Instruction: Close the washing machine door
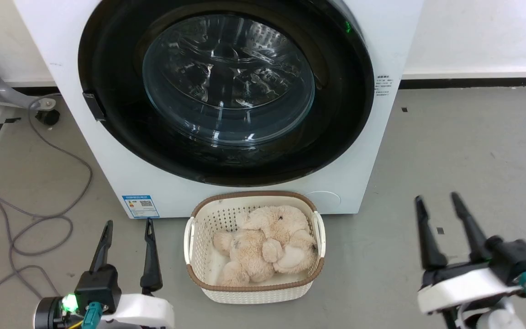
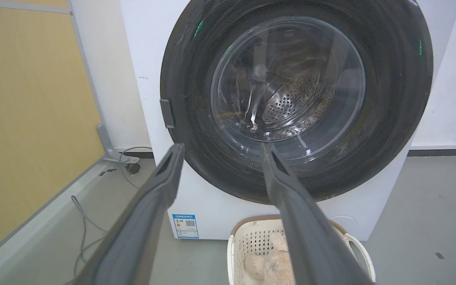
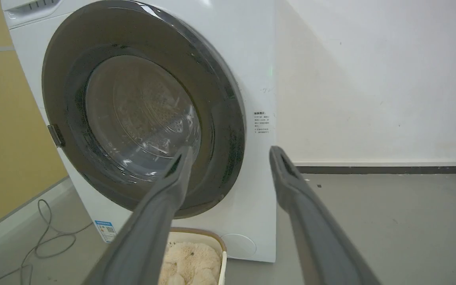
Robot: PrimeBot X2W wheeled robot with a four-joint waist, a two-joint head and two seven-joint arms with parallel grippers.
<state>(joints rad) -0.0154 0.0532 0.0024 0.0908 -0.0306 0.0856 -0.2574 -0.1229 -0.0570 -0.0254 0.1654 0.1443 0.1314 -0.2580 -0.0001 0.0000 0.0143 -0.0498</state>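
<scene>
Grey floor [image 1: 473, 160] and a white wall [image 1: 473, 32] frame the washing machine [image 1: 171, 194], w/ a yellow panel [image 2: 22, 118] off the machine's side on the robot's left. The washing machine door [image 1: 226, 77] lies flat against the machine front. Its black ring sits flush all round in every view, no gap showing, so the job looks done or v. nearly. The left claw [image 1: 128, 223] and right claw [image 1: 436, 197] both hang well short of the machine, fingers spread, nothing held.

Main risk, imo: door seated but latch not caught. Can't tell from here whether it clicked; if not, it may swing open. A confirming press would prob. be safest on the black ring near the small dark tab [image 1: 94, 106] on the door's rim. The bulging glass is a worse spot, since thin fingers could skid on the glossy curve.

Other stuff: a cream basket [image 1: 254, 294] w/ a beige plush toy [image 1: 263, 249] sits just in front of the machine, directly below the door, so a low approach could knock it. A grey cable [image 1: 39, 224] loops on the floor beside the machine, robot's left, a snag hazard for the wheels. A blue label [image 1: 140, 206] sits low on the machine front, irrelevant. Path btwn claws and door looks open above the basket.
</scene>
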